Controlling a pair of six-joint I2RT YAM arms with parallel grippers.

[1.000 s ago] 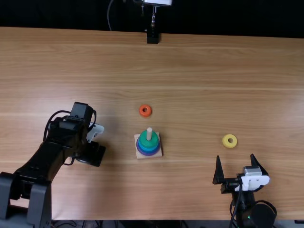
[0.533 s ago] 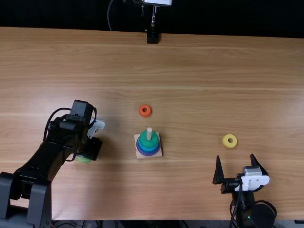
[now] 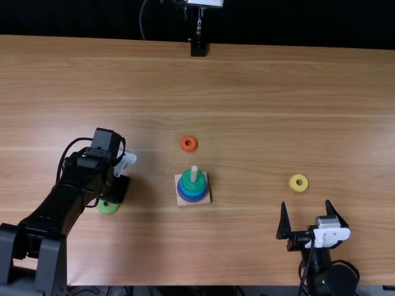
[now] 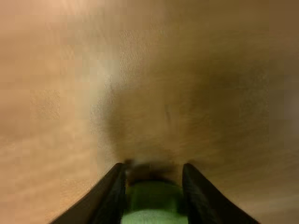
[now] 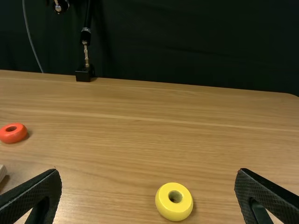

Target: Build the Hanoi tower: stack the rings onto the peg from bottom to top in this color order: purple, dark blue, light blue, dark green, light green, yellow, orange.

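My left gripper (image 3: 117, 189) is low over the table's left part; in the left wrist view the gripper (image 4: 155, 167) is beside the light green ring (image 4: 154, 205). From above, the light green ring (image 3: 108, 207) peeks out beside that arm. The square base (image 3: 206, 198) stands near the middle, its peg (image 3: 194, 173) upright through purple, dark blue, light blue and dark green (image 3: 193, 185) rings. An orange ring (image 3: 189, 143) lies behind it. My right gripper (image 3: 306, 203) is open, nearer the front than the yellow ring (image 3: 298, 183). In its wrist view, the gripper (image 5: 148, 172) has the yellow ring (image 5: 174, 201) ahead.
A black stand (image 3: 198, 48) is at the table's far edge. The light brown table (image 3: 259, 92) stretches behind the rings, with a dark curtain beyond it. Part of the base (image 5: 3, 171) shows at the right wrist view's edge.
The left wrist has shifted a little toward the back, uncovering the light green ring from above. The right arm and the tower have kept still.
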